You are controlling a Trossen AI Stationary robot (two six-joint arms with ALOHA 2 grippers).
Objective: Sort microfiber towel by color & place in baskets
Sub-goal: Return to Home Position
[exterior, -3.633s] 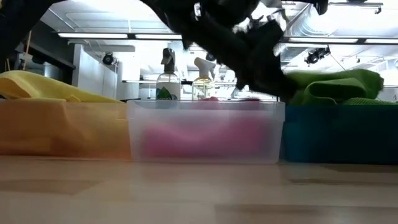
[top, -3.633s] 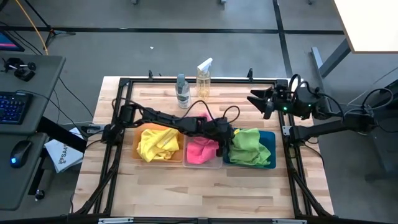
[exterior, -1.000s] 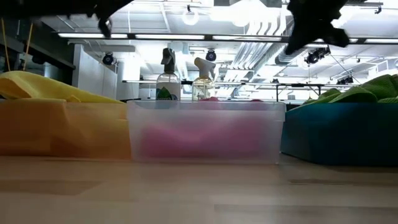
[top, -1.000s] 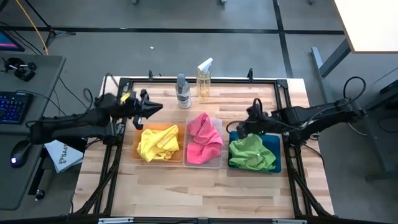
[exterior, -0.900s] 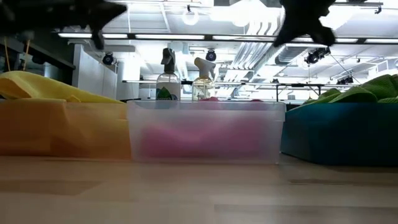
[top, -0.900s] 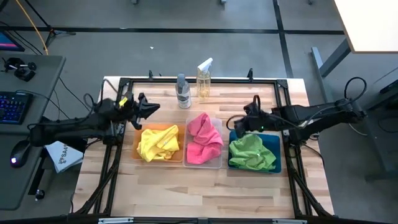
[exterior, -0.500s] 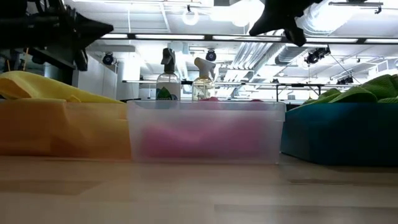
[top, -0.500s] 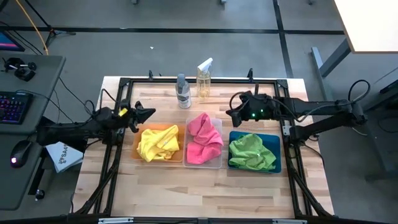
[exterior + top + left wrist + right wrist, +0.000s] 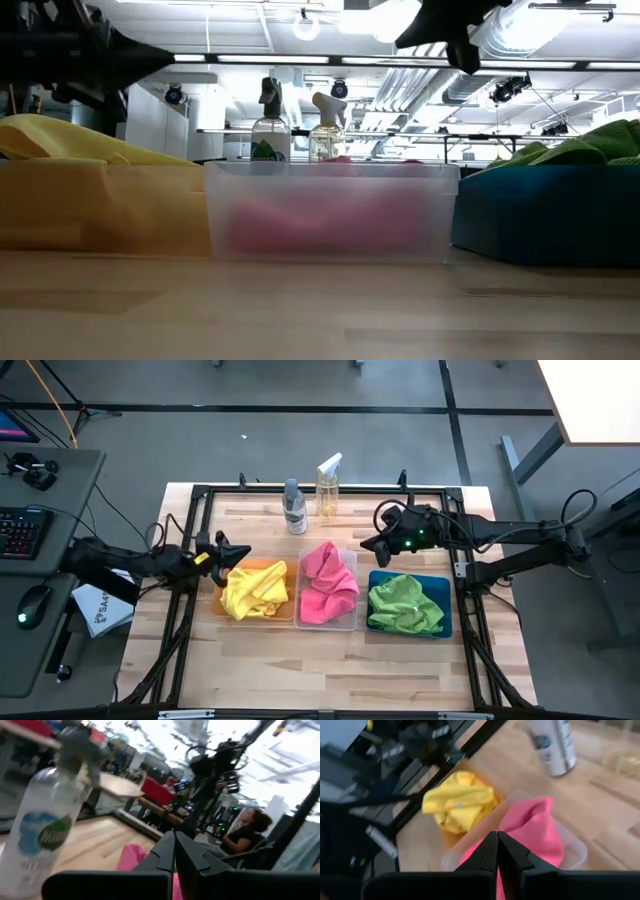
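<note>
Grippers first: the left gripper (image 9: 243, 550) hangs at the middle left of the high view, just by the upper left corner of the orange bin (image 9: 290, 575). Its two fingers (image 9: 162, 854) are pressed together with nothing between them. The right gripper (image 9: 366, 544) hangs a little right of the middle, over the table (image 9: 300, 670), near the top edges of the clear bin (image 9: 351, 557) and the blue bin (image 9: 433, 582). Its fingers (image 9: 489, 851) are pressed together too, and they hold nothing.

The three bins sit side by side in a row in the middle of the table. The orange bin is on the left, the clear bin is in the middle and the blue bin is on the right.

A yellow towel (image 9: 252, 590) lies bunched up in the orange bin. A pink towel (image 9: 327, 585) fills the clear bin and pokes over its top edge. A green towel (image 9: 403, 607) lies in the blue bin.

Two spray bottles stand close together at the top middle of the table, above the clear bin. One is the grey bottle (image 9: 293, 508) and the other is the yellow bottle (image 9: 327, 485).

In the low view the yellow towel sticks up over the orange bin at the left, and the green towel sticks up over the blue bin at the right. The pink towel shows through the clear wall.

In the left wrist view a person (image 9: 245, 835) sits in the room behind the table, at the right of the frame.
</note>
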